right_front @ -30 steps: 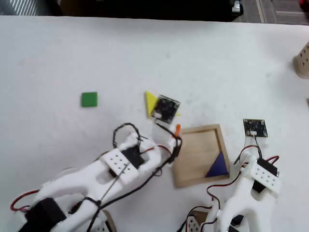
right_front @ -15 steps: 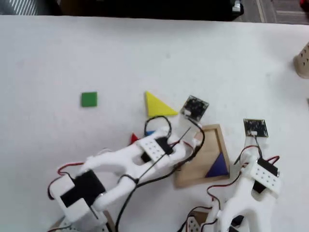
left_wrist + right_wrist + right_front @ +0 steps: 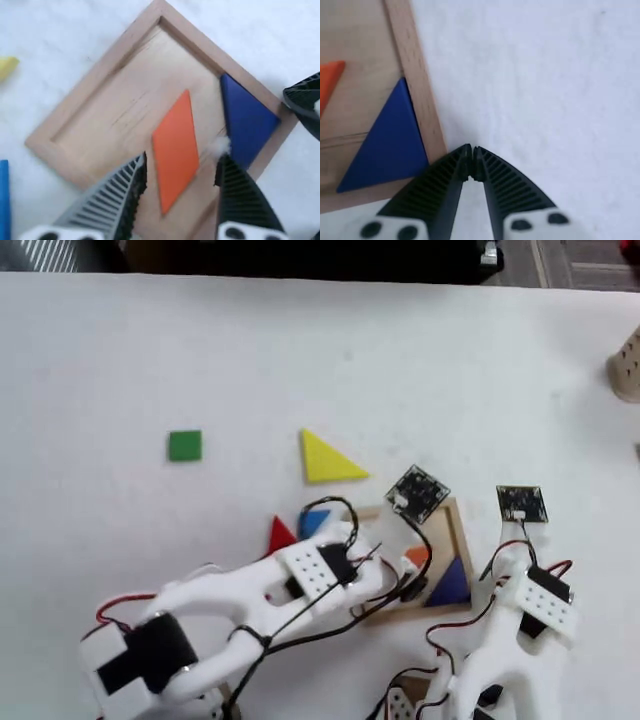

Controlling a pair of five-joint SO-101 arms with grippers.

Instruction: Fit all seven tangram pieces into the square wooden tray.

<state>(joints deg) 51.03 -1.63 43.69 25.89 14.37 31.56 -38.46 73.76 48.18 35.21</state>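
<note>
Found the left gripper (image 3: 182,160) spread open over the orange parallelogram (image 3: 175,150) lying flat in the wooden tray (image 3: 95,74), blue triangle (image 3: 245,120) in its 5 o'clock corner, and the right gripper (image 3: 471,150) closed on nothing just outside the rim toward 4 o'clock.

- Seen from above, the left gripper (image 3: 181,165) hangs open astride the orange parallelogram (image 3: 175,155), its arm crossing the wooden tray (image 3: 92,77) from 8 o'clock.
- The dark blue triangle (image 3: 245,125) fills the tray's 4 o'clock corner, with the closed right gripper (image 3: 471,152) just outside that rim.
- The red triangle (image 3: 281,536) and blue piece (image 3: 313,522) crowd 9 o'clock, and the yellow triangle (image 3: 328,460) sits at 11.
- Bare table stretches from 12 to 1 o'clock.
</note>
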